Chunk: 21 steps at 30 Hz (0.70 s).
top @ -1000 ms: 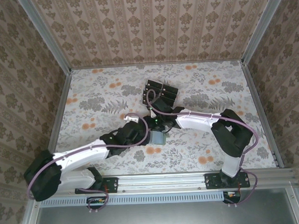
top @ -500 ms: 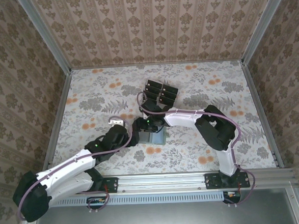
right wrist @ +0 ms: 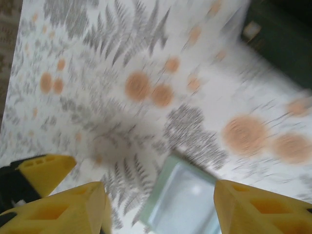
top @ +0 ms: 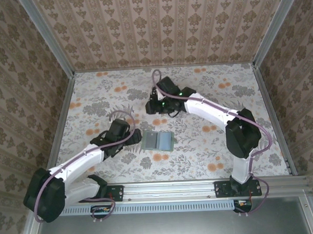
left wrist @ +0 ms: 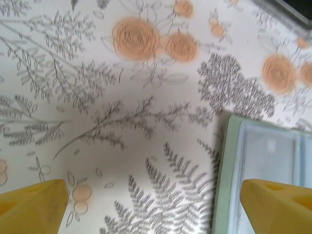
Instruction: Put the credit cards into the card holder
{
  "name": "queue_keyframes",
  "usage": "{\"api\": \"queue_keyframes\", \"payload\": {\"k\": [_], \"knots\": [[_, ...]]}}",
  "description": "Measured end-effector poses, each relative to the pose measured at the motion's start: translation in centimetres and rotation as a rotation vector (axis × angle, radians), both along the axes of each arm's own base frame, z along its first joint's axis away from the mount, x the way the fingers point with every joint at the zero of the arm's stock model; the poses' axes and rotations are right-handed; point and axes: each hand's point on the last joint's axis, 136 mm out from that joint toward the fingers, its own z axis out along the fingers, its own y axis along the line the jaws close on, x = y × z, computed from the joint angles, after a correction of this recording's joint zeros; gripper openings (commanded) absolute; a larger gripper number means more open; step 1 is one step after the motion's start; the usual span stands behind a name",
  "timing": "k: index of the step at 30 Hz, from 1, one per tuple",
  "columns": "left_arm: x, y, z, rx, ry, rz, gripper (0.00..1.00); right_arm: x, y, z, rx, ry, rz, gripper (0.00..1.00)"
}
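The card holder (top: 158,141) lies flat on the floral table, a grey-green sleeve with clear pockets facing up. My left gripper (top: 136,140) sits just left of it, open, with bare table between its yellow fingers (left wrist: 34,204). The holder's left edge (left wrist: 263,170) reaches its right finger. My right gripper (top: 155,106) hovers farther back, open and holding nothing. Through its jaws the holder (right wrist: 187,204) shows below on the table. The credit cards are hidden under the right wrist.
The table (top: 224,140) is walled by metal rails (top: 61,120) and patterned panels. A blurred dark object (right wrist: 282,44) sits at the top right of the right wrist view. Another yellow finger (right wrist: 41,170) shows at its left edge.
The right arm has lifted off the card holder and swung back toward the far middle of the table. The left gripper has pulled back to the left, leaving the holder uncovered.
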Motion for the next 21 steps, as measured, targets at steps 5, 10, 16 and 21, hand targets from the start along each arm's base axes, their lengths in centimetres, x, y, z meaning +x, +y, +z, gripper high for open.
{"api": "queue_keyframes", "payload": {"k": [5,10,16,21], "knots": [[1.5,0.1,0.6,-0.024,0.015,0.016,1.0,2.8,-3.3,1.3,-0.126,-0.074,-0.016,0.59],[2.0,0.4,-0.4,-0.027,0.062,0.029,1.0,4.5,-2.9,1.1,-0.223,-0.124,0.065,0.51],[2.4,0.4,-0.3,-0.044,0.07,0.034,1.0,5.7,-2.1,-1.4,-0.308,-0.11,0.154,0.46],[2.6,0.4,-0.2,-0.05,0.071,0.038,1.0,6.3,-1.5,-2.8,-0.357,-0.113,0.212,0.44]]}}
